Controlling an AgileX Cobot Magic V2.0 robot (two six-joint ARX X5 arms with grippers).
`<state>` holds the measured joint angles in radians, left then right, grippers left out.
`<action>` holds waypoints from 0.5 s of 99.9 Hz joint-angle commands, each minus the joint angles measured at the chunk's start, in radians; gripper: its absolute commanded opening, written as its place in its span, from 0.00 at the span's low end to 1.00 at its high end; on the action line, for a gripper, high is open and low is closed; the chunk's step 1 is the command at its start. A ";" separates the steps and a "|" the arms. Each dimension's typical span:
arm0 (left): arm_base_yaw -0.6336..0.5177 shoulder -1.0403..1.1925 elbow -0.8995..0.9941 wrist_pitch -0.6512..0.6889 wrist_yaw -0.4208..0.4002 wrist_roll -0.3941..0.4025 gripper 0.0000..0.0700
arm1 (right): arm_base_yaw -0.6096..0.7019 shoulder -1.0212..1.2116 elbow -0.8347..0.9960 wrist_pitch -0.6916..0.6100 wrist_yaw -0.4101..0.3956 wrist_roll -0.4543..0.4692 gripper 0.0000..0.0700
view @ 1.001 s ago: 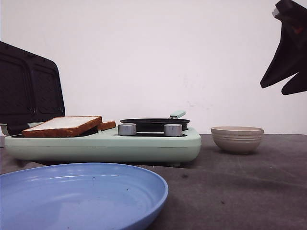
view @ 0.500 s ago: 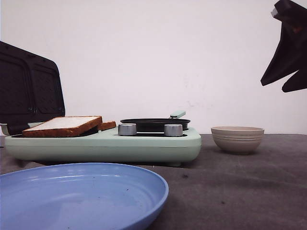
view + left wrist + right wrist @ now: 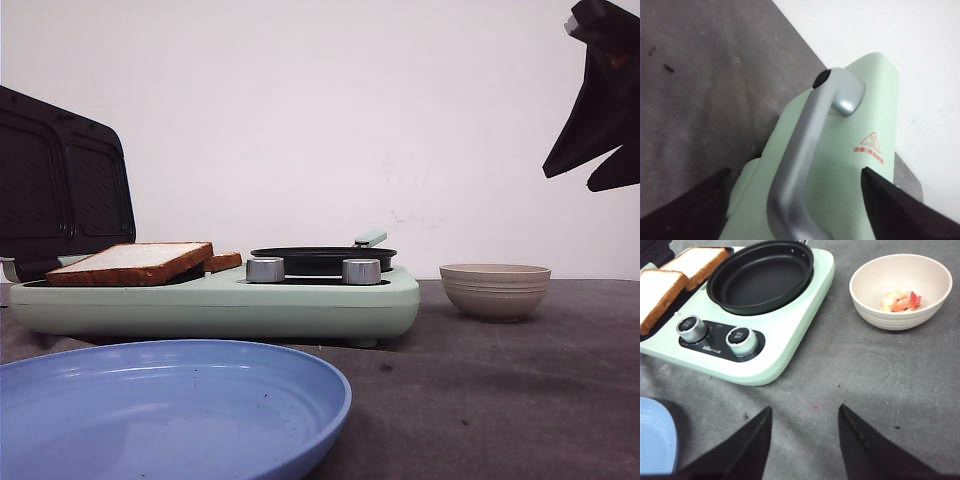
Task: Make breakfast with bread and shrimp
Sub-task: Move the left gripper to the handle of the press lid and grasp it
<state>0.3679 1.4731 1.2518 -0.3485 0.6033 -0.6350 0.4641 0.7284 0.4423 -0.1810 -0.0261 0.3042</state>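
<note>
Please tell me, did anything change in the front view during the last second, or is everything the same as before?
Nothing visibly changed. The right claw hangs in the same spot at the upper right, open and empty. The bread lies as before on the breakfast maker, and the bowl and blue plate have not moved.

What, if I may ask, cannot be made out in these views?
- Front view: the bowl rim hides the shrimp.
- Front view: the second bread slice sits mostly behind the first.
- Left wrist view: the lid handle runs off the frame edge.
</note>
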 commanded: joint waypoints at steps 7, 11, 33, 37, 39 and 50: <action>-0.004 0.031 0.023 0.022 0.007 -0.014 0.62 | 0.005 0.003 0.002 0.015 0.002 0.010 0.35; -0.005 0.034 0.023 0.024 0.007 -0.014 0.61 | 0.005 0.003 0.002 0.015 0.002 0.010 0.35; -0.008 0.037 0.023 0.037 0.006 -0.013 0.37 | 0.005 0.003 0.002 0.016 0.002 0.010 0.35; -0.008 0.037 0.023 0.035 0.006 -0.012 0.33 | 0.005 0.003 0.002 0.016 0.002 0.010 0.35; -0.008 0.037 0.023 0.034 0.006 -0.012 0.32 | 0.005 0.003 0.002 0.016 0.002 0.010 0.35; -0.008 0.039 0.023 0.032 0.007 -0.012 0.31 | 0.005 0.003 0.002 0.016 0.002 0.010 0.35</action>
<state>0.3565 1.4937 1.2518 -0.3210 0.6052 -0.6464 0.4641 0.7284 0.4423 -0.1768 -0.0261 0.3042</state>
